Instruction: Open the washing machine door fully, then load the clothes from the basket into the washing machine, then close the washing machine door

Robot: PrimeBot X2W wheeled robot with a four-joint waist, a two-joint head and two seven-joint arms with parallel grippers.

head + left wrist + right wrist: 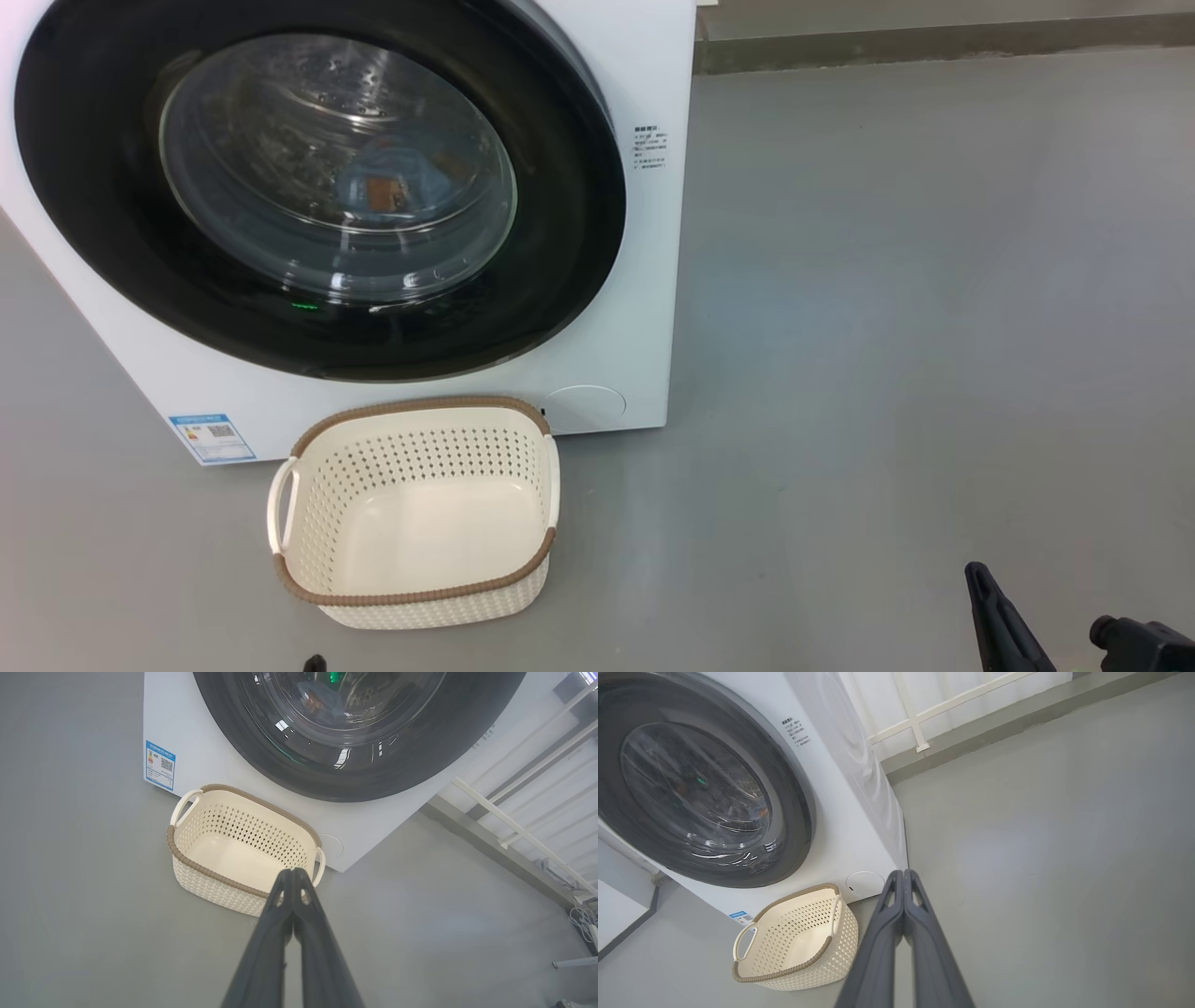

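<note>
The washing machine (644, 280) stands white and boxy at the upper left. The washing machine door (93, 187), a black ring around domed glass, lies flat against its front, closed. Through the glass I see the clothes (392, 182), light blue with an orange-brown patch, in the drum. The cream basket (420, 597) sits on the floor against the machine's base with nothing in it. My left gripper (293, 872) is shut, fingertips together, just in front of the basket (205, 870). My right gripper (903, 875) is shut too, off to the right of the basket (831, 956), over bare floor.
Grey floor spreads right of the machine. A blue label sticker (213, 439) and a round cap (583, 408) mark the machine's lower front. A white railing (514, 826) and a wall base (934, 42) run behind. Cables (584, 919) lie far right.
</note>
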